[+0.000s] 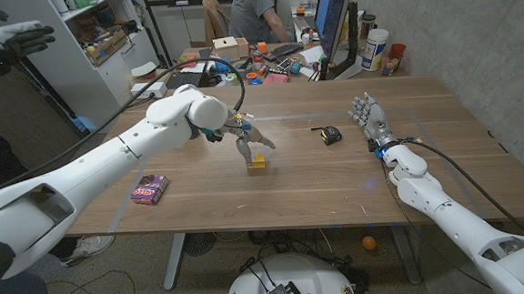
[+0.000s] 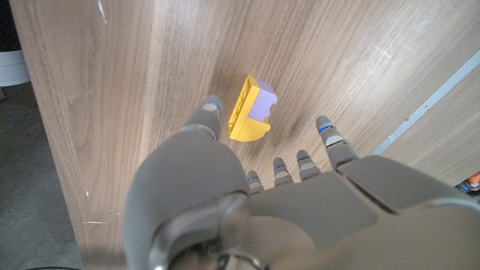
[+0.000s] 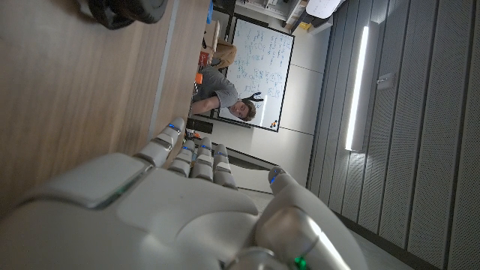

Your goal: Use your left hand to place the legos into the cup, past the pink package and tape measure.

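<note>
Now the left hand (image 1: 246, 135) is hovering over mid-table, fingers spread wide and gripping nothing, while the right hand (image 1: 370, 118) is waiting open off to the side. Pickup looks to be the step; next it needs closing on the legos (image 1: 257, 163), sitting on the wood just under those fingertips (image 2: 214, 105).

The table (image 1: 337, 179) is viewed downward from the head; the legos (image 2: 251, 111) are seen close from the left wrist, also seen from the head; the right wrist view is turned sideways along the table.
</note>
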